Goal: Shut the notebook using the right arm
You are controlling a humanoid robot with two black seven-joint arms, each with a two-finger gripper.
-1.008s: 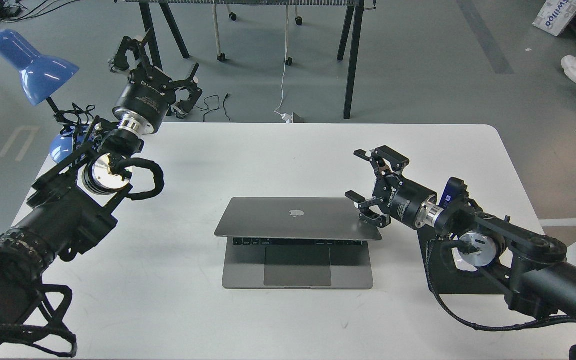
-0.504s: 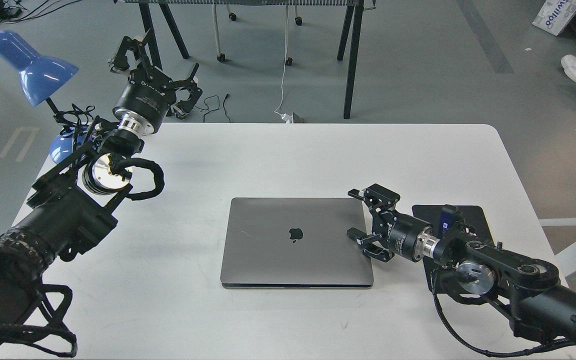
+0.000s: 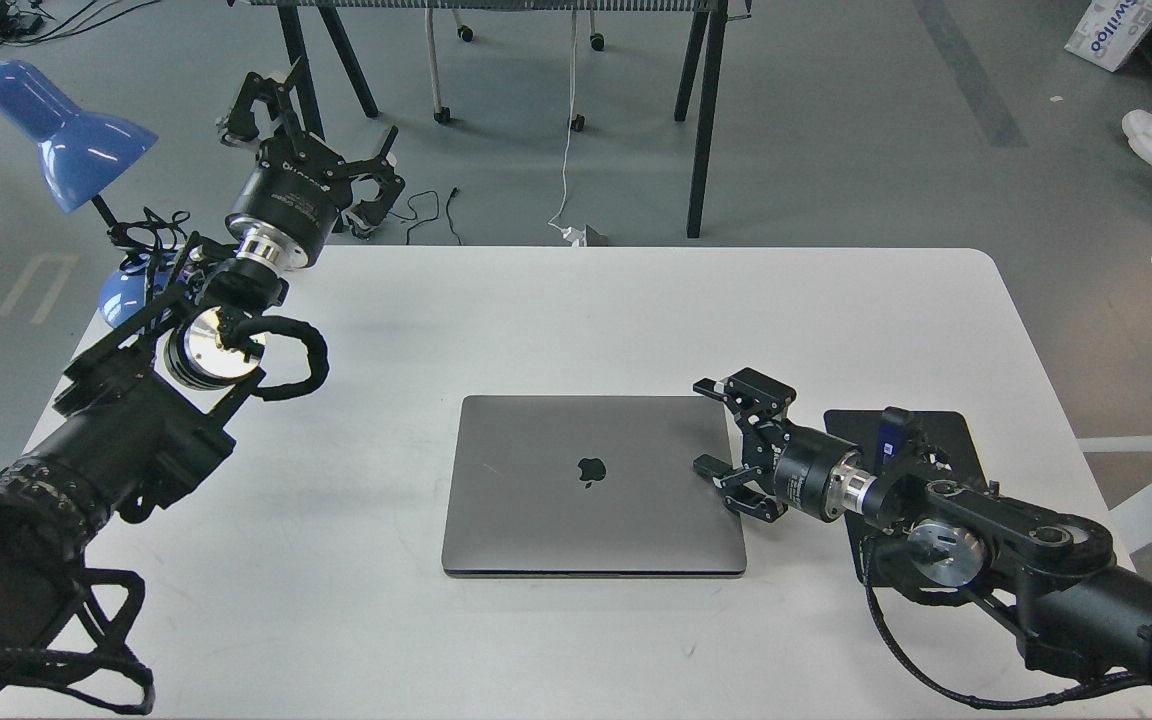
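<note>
Since a second ago the lid has dropped fully flat and the right arm has sunk low with it. Its right gripper is sitting with fingers spread apart over the right edge of the notebook, clamping nothing. That notebook is lying shut in the middle of the white worktop, grey lid up, dark apple logo showing. Beside it a black mouse pad is lying under the arm. Far left, the left gripper is hanging open near the blue lamp.
</note>
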